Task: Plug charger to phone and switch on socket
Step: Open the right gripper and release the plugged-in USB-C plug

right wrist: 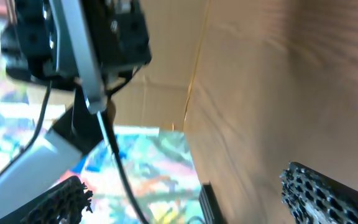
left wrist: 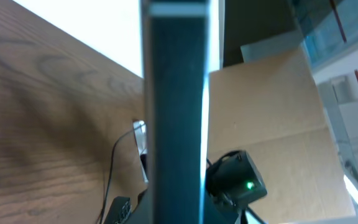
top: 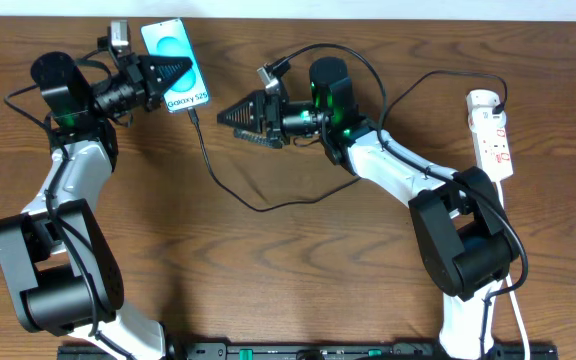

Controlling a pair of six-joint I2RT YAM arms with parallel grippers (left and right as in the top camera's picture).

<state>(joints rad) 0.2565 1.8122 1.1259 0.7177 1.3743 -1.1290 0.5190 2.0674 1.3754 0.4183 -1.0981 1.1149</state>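
The phone (top: 173, 45), its cyan screen facing up, is held up over the table's far left. My left gripper (top: 180, 70) is shut on its middle. In the left wrist view the phone (left wrist: 176, 106) is a dark upright bar seen edge-on. The charger's thin black cable (top: 230, 190) leaves the phone's lower corner, loops across the table and runs to the socket (top: 492, 135), a white strip at the far right. My right gripper (top: 230, 118) is open just right of the phone, with nothing held. In the right wrist view, the cable (right wrist: 122, 174) hangs beyond its fingers (right wrist: 325, 196).
A thick white cord (top: 516, 300) drops from the socket past the right arm's base (top: 463, 245). The left arm's base (top: 192, 351) stands at the near left. A black rail (top: 298, 350) runs along the table's front edge.
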